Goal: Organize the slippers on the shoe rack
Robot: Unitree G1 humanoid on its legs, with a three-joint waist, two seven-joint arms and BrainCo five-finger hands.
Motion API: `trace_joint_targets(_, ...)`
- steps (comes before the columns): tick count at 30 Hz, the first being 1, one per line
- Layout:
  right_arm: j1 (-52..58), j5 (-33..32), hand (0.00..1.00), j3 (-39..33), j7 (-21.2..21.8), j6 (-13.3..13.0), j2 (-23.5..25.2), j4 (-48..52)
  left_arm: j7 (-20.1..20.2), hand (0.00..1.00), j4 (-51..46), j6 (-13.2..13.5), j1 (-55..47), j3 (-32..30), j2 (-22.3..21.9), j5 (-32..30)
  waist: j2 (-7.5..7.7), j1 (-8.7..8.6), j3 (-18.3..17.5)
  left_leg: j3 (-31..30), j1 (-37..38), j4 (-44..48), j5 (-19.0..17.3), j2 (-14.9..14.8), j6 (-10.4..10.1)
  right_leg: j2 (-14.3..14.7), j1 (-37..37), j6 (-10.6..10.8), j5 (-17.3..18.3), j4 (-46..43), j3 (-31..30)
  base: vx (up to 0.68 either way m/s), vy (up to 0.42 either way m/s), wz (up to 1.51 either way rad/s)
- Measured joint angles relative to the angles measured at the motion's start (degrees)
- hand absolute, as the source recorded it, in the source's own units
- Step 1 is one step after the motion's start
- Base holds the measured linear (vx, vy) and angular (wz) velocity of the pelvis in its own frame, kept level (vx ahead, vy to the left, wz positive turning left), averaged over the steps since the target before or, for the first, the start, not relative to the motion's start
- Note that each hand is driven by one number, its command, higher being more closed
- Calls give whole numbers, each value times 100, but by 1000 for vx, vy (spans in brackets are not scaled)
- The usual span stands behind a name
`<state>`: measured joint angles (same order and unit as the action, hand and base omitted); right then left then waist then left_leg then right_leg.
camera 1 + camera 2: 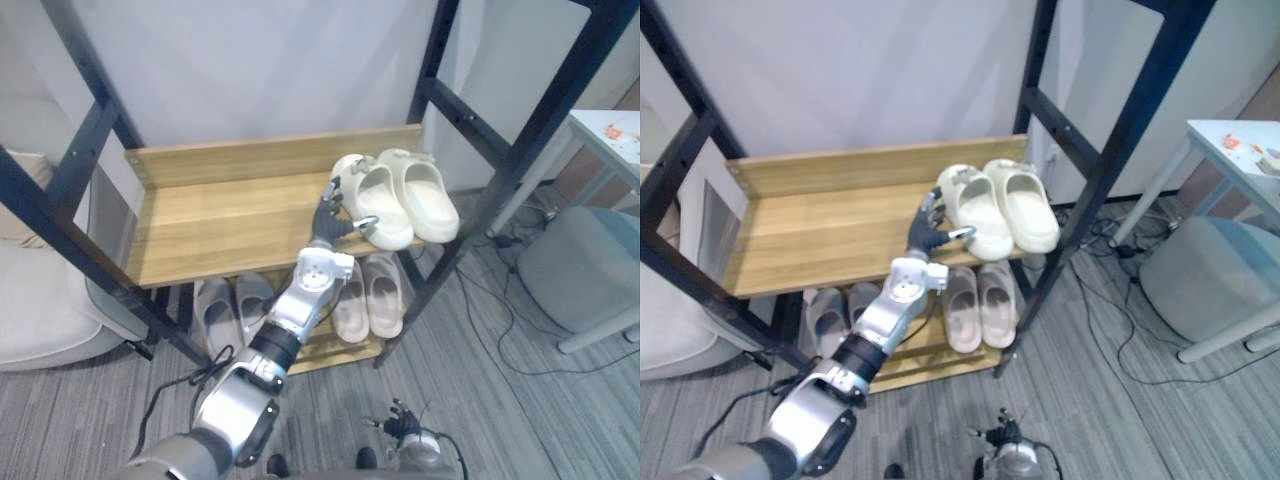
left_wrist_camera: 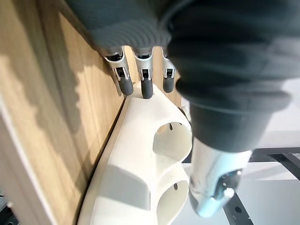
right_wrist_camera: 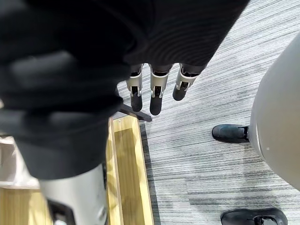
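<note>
Shoe rack of black metal uprights (image 1: 535, 140) and light wooden shelves, viewed from above. At the right end of the upper wooden shelf (image 1: 230, 215), near its front edge and just inside the right upright: pair of cream foam slippers (image 1: 400, 195), side by side and touching. Against the outer side of the left slipper: left hand (image 1: 330, 218), fingers (image 2: 146, 86) straight with dark tips at the sole's rim, thumb (image 2: 211, 178) stretched apart over the heel end, nothing clasped. Left of that hand: bare boards across the remaining width, bounded behind by a raised wooden lip. On the lower wooden shelf (image 1: 320, 350): pair of grey slippers (image 1: 232, 305) at left, pair of beige slippers (image 1: 368, 295) at right, a narrow gap between the pairs. Low over the grey carpet floor (image 3: 211, 93): right hand (image 1: 405, 428), fingers straight and relaxed, holding nothing. Beyond the rack's right side: round grey stool (image 1: 585, 265) and white table (image 1: 610, 135).
</note>
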<state>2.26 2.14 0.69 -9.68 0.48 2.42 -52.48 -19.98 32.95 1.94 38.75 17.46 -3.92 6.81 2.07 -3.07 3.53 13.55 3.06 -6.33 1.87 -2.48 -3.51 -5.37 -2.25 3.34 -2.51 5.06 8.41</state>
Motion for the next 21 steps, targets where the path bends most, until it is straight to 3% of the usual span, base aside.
trace_joint_targets(16, -11, -1, 0, -22, -1, -1, -4, 9, 24, 0, 3, -24, 2, -69, 45, -18, -42, 16, 23, -25, 58, 0, 0, -2, 0, -3, -97, 0, 1, -1, 38, 0, 0, 0)
trace_joint_targets(21, 5, -3, 0, 54, 10, -3, -15, 20, 146, 0, -500, -21, -28, -40, 80, -6, -53, 28, 22, -197, 50, 2, 9, 4, 8, -20, -159, 7, 18, -2, 163, 1, -7, 14)
